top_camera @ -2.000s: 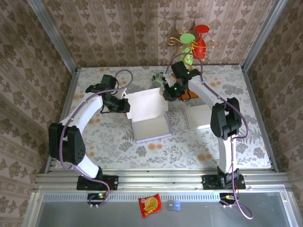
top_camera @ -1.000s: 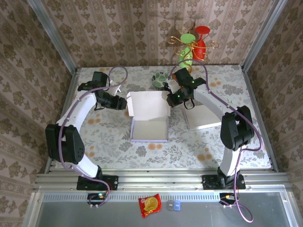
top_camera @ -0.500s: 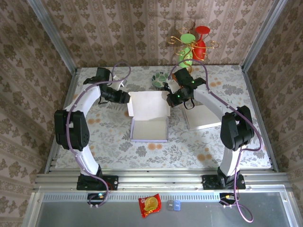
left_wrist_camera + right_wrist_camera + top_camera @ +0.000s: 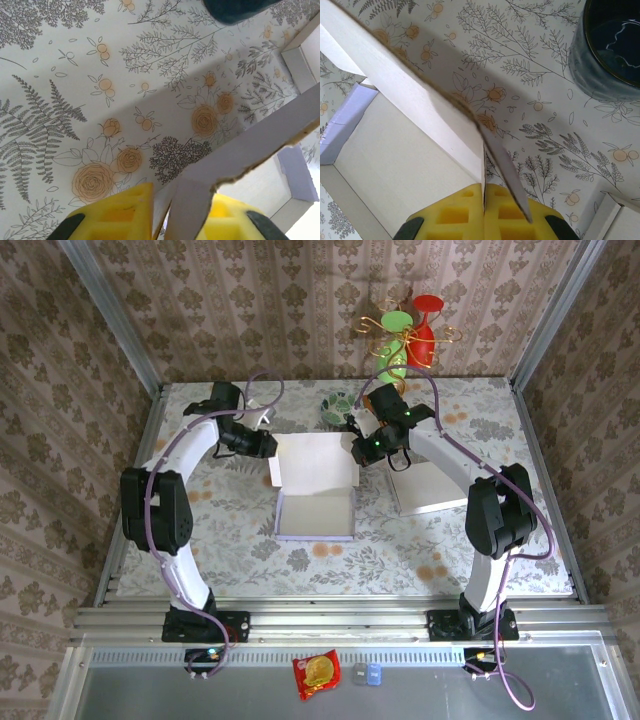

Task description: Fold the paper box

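The paper box sits mid-table, its lavender tray (image 4: 315,512) flat and its white lid (image 4: 315,462) raised behind it. My left gripper (image 4: 268,446) is at the lid's left edge. In the left wrist view, the yellow pads (image 4: 120,212) of the left gripper (image 4: 177,215) close on a grey card flap (image 4: 192,200) with a torn edge. My right gripper (image 4: 361,452) is at the lid's right edge. In the right wrist view, the right gripper (image 4: 483,210) has its pads pressed together on a thin side flap (image 4: 505,165), with the tray's inside (image 4: 395,165) to the left.
A dark bowl (image 4: 335,410) stands just behind the box, also seen as the bowl (image 4: 612,45) near my right fingers. A second flat white box (image 4: 425,490) lies to the right. A wire stand with red and green cups (image 4: 410,330) is at the back wall.
My left gripper has moved toward the back to the lid's left flap and is closing on it. The right gripper has closed on the lid's right flap. The box has been squared up and has stayed put since.
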